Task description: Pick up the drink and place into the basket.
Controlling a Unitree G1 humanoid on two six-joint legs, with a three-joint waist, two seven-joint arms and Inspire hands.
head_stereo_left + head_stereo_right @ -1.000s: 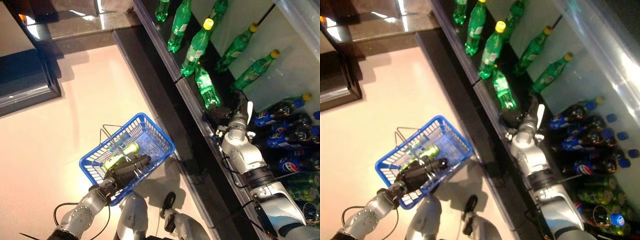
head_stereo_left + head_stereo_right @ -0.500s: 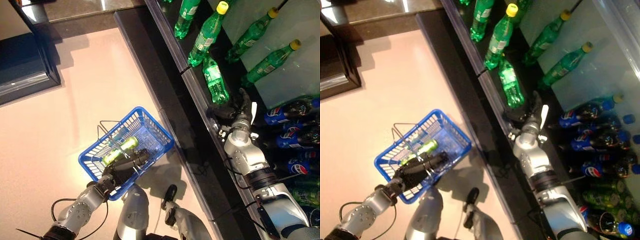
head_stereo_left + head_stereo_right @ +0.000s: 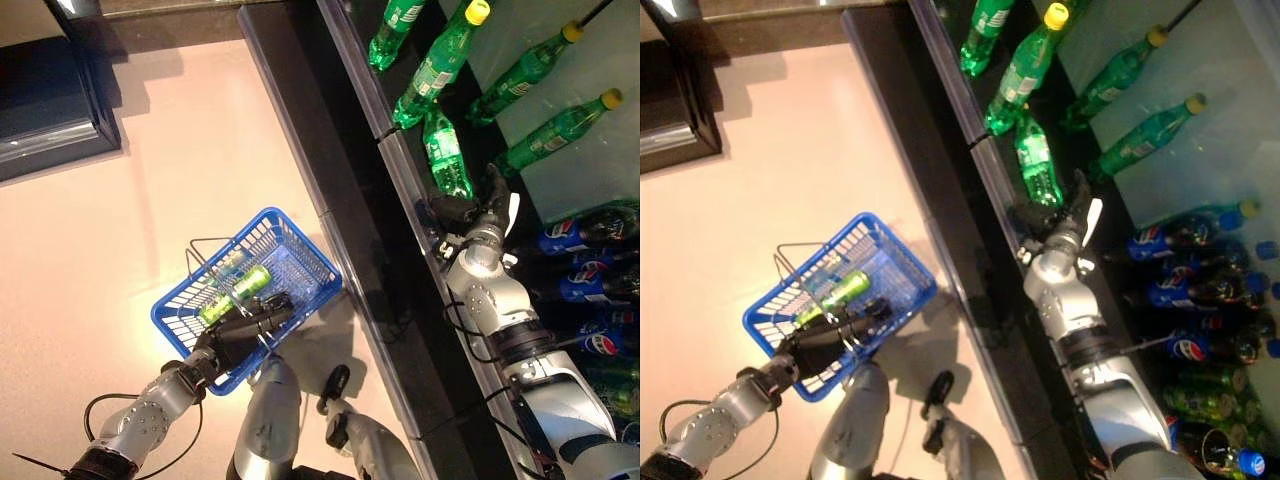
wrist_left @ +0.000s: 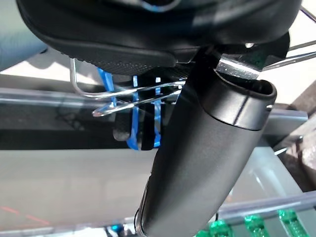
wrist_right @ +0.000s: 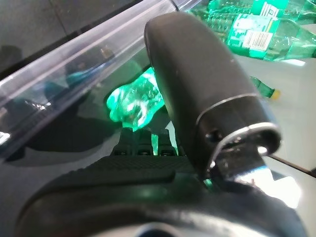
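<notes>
Two jobs are split between our arms here, and the reach for the drink is the step in hand. Largest first: the cooler shelf (image 3: 520,130) runs along our right side, with green bottles standing on it further up and dark bottles with blue caps (image 3: 590,225) lower down. On the floor to our left hangs the blue basket (image 3: 300,250), already carrying green cans (image 3: 235,293); our left hand (image 3: 245,330) has its fingers curled round the wire handle (image 4: 123,91), as the left wrist view shows. Our right hand (image 3: 470,215) sits at the base of the nearest green bottle (image 3: 447,160), which lies on the shelf just behind the clear front rail (image 5: 74,64). In the right wrist view the fingers (image 5: 143,145) reach under that bottle and the thumb (image 5: 197,84) stands clear above it, so we judge the hand open and the grasp not yet closed. Next, we think, the fingers and thumb must close round the bottle's body, lift it over the rail, and carry it across to the basket.
</notes>
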